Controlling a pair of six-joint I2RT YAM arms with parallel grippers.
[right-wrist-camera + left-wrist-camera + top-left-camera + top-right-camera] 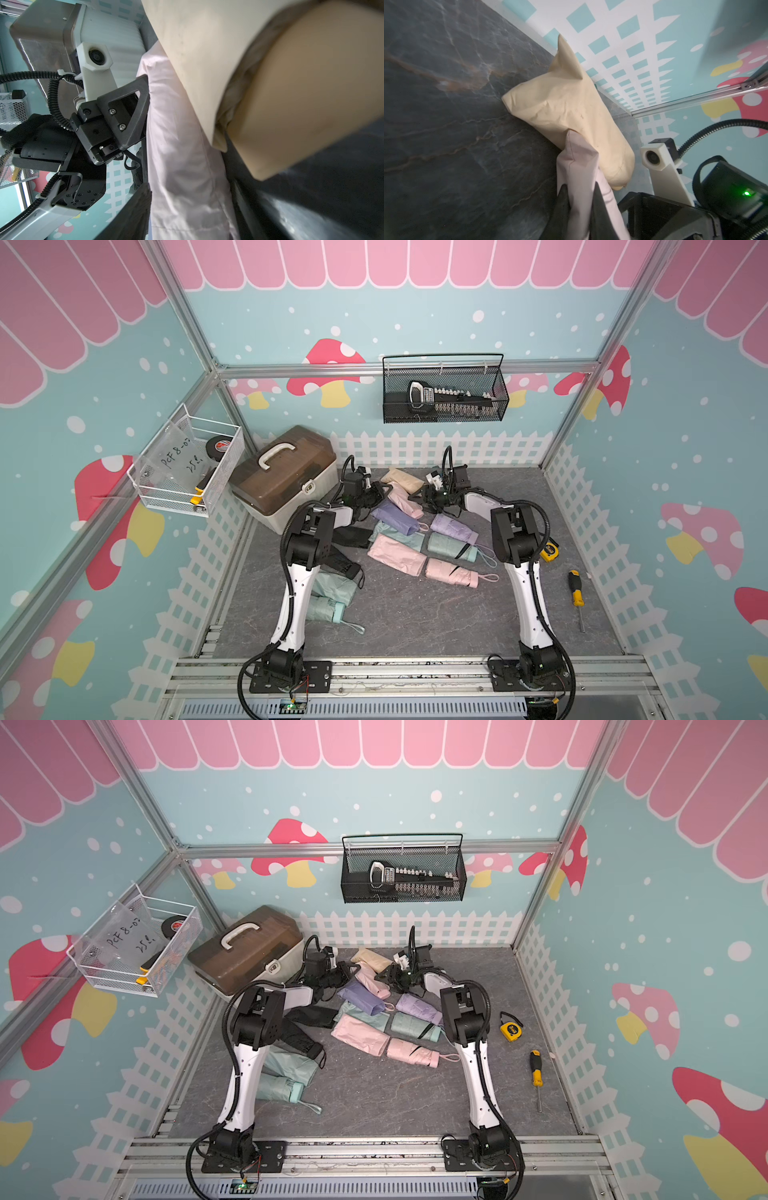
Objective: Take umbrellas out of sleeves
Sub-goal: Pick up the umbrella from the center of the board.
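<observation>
The left claw [579,188] should pinch only cloth, not the umbrella hidden inside. The right claw [422,501] should grab the handle end firmly and pull straight out along the sleeve, so nothing snags.

The left claw is shut tight on the pink sleeve [577,158], near its closed end. The right claw is at the other end, half open, with one jaw on each side. Whether it presses yet cannot be told.

The pink sleeve looks full. It lies near the far edge of the bench [415,614]. It touches a cream sleeve [566,104], which is closer to that edge.
</observation>
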